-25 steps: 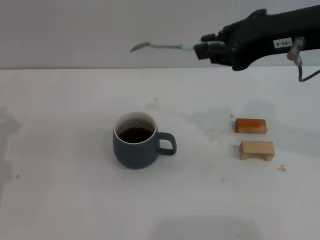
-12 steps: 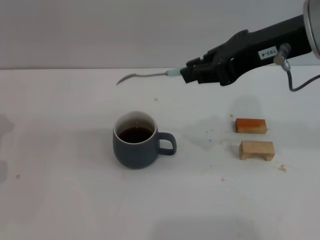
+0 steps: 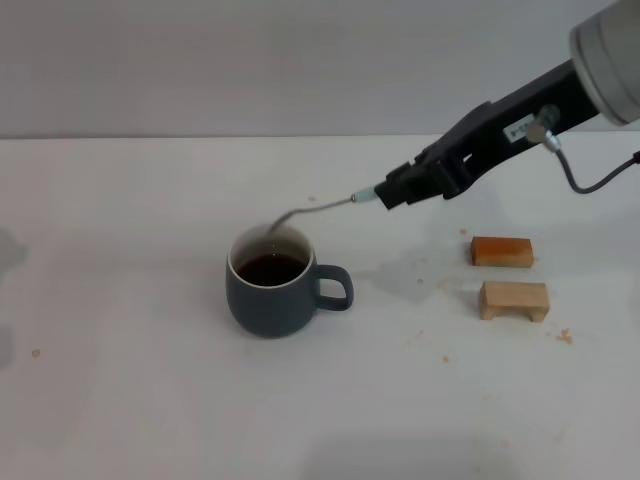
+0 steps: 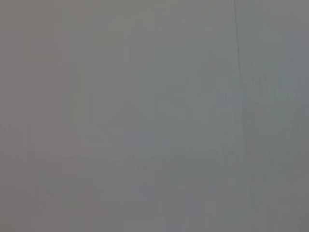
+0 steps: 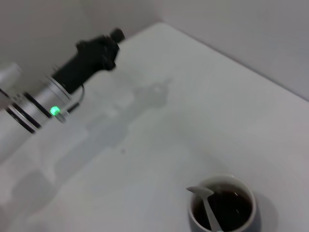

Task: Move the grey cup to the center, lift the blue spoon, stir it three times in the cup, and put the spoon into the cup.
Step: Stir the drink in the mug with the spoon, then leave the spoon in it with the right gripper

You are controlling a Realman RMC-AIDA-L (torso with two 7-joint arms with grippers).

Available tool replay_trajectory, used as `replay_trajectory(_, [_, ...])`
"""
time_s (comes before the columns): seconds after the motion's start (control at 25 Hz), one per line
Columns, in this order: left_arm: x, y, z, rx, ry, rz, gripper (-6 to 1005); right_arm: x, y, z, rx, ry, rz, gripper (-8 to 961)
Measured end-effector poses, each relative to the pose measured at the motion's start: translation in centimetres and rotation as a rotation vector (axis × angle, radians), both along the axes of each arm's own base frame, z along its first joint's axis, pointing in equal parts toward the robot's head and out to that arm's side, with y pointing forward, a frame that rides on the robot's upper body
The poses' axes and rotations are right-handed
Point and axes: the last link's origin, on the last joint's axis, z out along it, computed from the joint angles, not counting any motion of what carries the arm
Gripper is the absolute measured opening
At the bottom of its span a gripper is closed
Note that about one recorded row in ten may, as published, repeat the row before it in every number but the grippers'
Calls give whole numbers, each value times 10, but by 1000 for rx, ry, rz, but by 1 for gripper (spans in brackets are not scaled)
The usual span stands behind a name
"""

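Note:
The grey cup stands upright near the table's middle, with dark liquid inside and its handle toward the right. My right gripper is shut on the pale-blue handle end of the blue spoon and holds it slanting down to the left. The spoon's metal bowl is at the cup's far rim, just over the liquid. In the right wrist view the spoon reaches over the cup, bowl at the rim. My left gripper is parked far off above the table's left side.
Two small wooden blocks lie to the right of the cup: an orange-brown one and a pale one in front of it. Small crumbs dot the white table. The left wrist view shows only a blank grey surface.
My right gripper has come down and toward the cup with the spoon. The spoon's bowl went from high above the table to the cup's rim. The cup has not moved.

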Motion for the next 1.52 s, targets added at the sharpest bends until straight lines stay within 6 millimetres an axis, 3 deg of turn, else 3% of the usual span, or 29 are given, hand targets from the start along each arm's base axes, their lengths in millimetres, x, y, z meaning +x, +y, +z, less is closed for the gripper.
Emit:
replay_trajectory(0.36, [1, -1, -1, 4, 0, -7, -2, -3, 10, -22, -103, -131, -3, 159])
replay_trajectory(1.08, [1, -2, -3, 2, -10, -3, -2, -12, 36, -37, -53, -280, 121, 159])
replay_trajectory(1.52, [-1, -6, -2, 10, -15, -3, -2, -23, 35, -55, -62, -322, 219, 160])
